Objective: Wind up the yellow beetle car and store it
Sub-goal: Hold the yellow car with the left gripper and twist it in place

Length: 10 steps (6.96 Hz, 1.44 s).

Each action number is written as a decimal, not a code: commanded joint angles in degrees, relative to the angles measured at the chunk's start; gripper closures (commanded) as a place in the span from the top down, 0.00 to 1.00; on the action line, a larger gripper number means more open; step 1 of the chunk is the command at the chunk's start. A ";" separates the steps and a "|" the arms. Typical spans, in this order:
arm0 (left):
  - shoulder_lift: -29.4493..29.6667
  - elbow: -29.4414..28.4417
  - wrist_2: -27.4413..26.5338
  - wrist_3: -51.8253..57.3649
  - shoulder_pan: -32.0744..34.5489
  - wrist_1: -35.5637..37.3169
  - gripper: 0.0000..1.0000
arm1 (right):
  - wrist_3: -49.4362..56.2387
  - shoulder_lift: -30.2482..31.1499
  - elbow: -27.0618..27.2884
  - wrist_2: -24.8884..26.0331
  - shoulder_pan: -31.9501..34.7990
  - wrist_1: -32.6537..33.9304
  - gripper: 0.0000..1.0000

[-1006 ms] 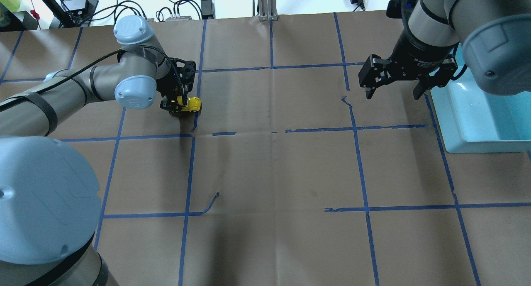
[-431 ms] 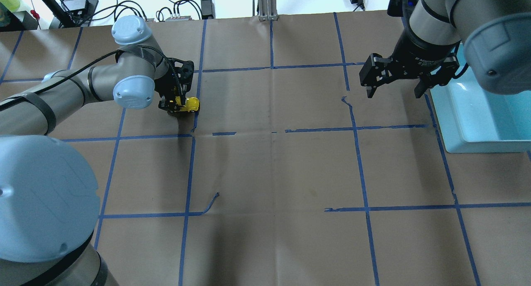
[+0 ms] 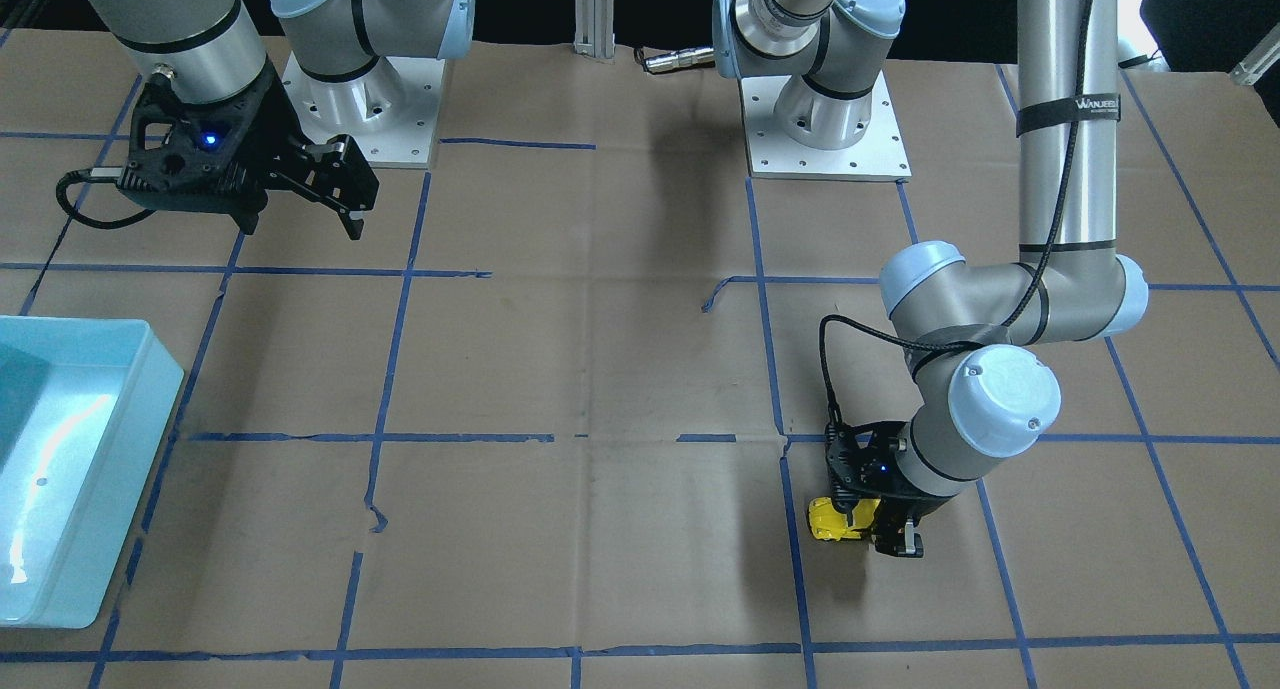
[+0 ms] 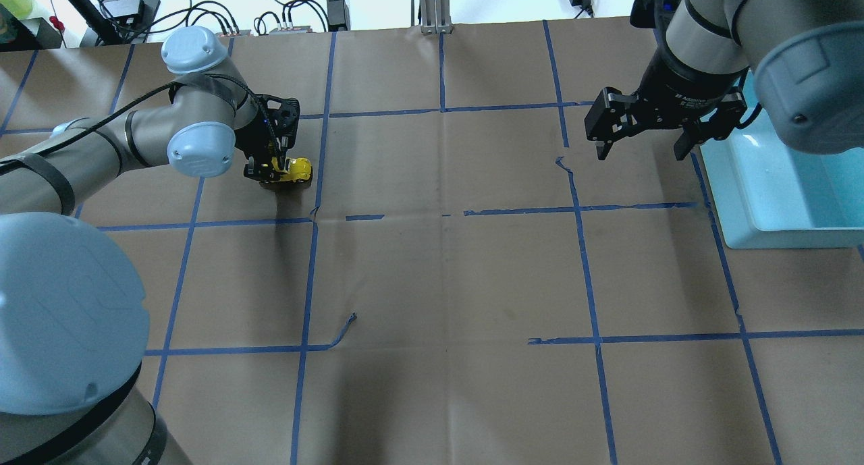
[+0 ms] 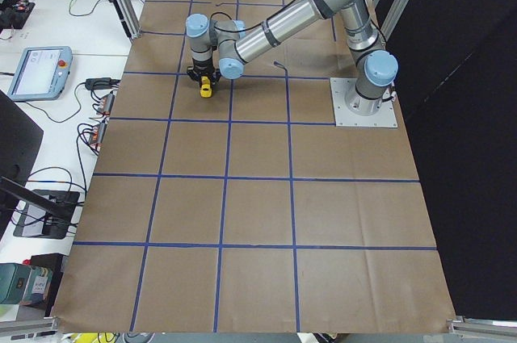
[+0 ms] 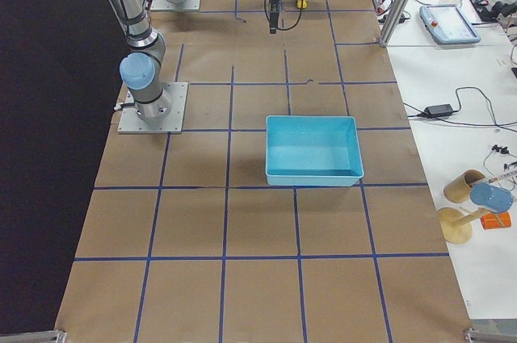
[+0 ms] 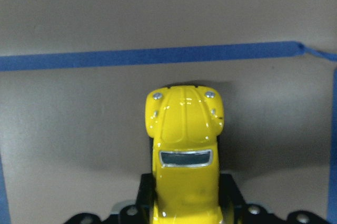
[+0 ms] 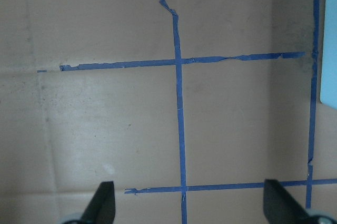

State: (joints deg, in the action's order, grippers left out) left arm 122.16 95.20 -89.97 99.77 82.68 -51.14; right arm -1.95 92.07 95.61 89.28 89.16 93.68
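The left tool [image 4: 273,173], clamped on the rear of the yellow beetle car [image 4: 298,169], has dragged it slightly toward the robot's left across the tabletop [image 4: 439,276] in the last second (apparently on its wheels). I judge this to be the pull-back wind-up underway. The right tool [image 4: 638,153] hangs with its fingers spread beside the blue bin [image 4: 739,208].

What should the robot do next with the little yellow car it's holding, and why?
Probably drag the yellow beetle car backward along the table, wheels pressed down, to wind it. The left gripper is shut on its rear, it seems to sit on the surface, and the blue bin is far off by the open right gripper.
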 commanded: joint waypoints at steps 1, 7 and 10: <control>-0.08 -0.01 -0.12 0.43 -0.24 -0.01 0.10 | 0.02 -0.05 0.01 -0.16 -0.03 0.01 1.00; -0.08 -0.01 0.14 2.35 -2.79 0.07 0.10 | 0.02 -0.49 -0.08 -0.51 -0.12 0.10 1.00; -0.08 -0.01 0.14 2.63 -2.88 0.07 0.11 | 0.02 -0.49 -0.17 -0.34 -0.21 0.10 1.00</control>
State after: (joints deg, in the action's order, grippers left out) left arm 122.08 95.13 -89.83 102.26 79.85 -51.06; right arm -1.94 91.58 95.46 89.01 88.96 93.72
